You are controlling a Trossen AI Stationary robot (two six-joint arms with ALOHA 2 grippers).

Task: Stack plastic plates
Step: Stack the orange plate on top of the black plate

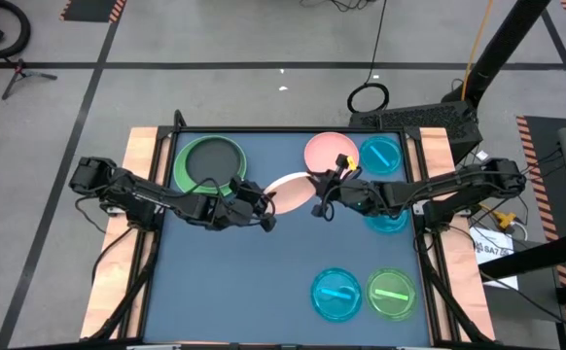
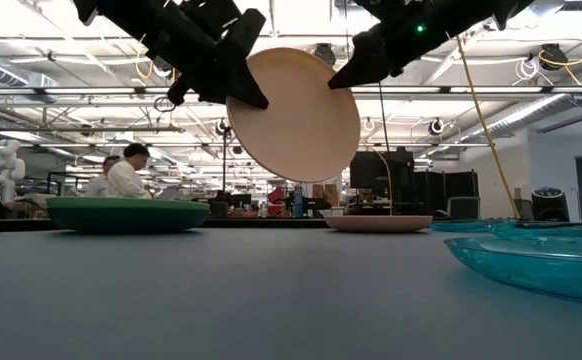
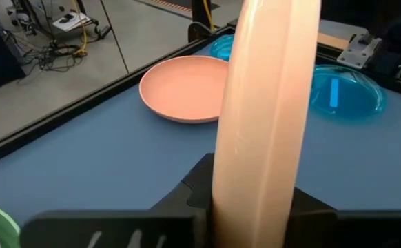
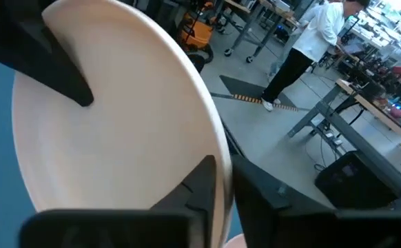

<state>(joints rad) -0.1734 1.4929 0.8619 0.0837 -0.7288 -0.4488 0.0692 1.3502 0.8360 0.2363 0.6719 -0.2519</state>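
Looking straight down: got a cream plate (image 1: 288, 187) up off the blue surface (image 1: 225, 282), near the back middle, caught between two arms. Can see the left pincer (image 1: 264, 216) clamped on its left rim and the right pincer (image 1: 320, 201) clamped on its right rim. Also spotting a dark green plate (image 1: 205, 162) nested in a light green one at back left, a pink plate (image 1: 327, 151) at back centre, blue plates (image 1: 380, 154) around the right side and a lime plate (image 1: 392, 295) at front right.

From surface level: same cream plate hanging tilted in the air, well clear of everything, pinched from both upper edges. Seeing the green stack and the pink plate lying flat behind, plus a person (image 2: 121, 175) seated far off in the room.

Through the left wrist: staring at the cream rim edge-on, squeezed tight between the dark fingers.

Through the right wrist: looking across the plate's face, rim gripped narrow between this arm's fingers.
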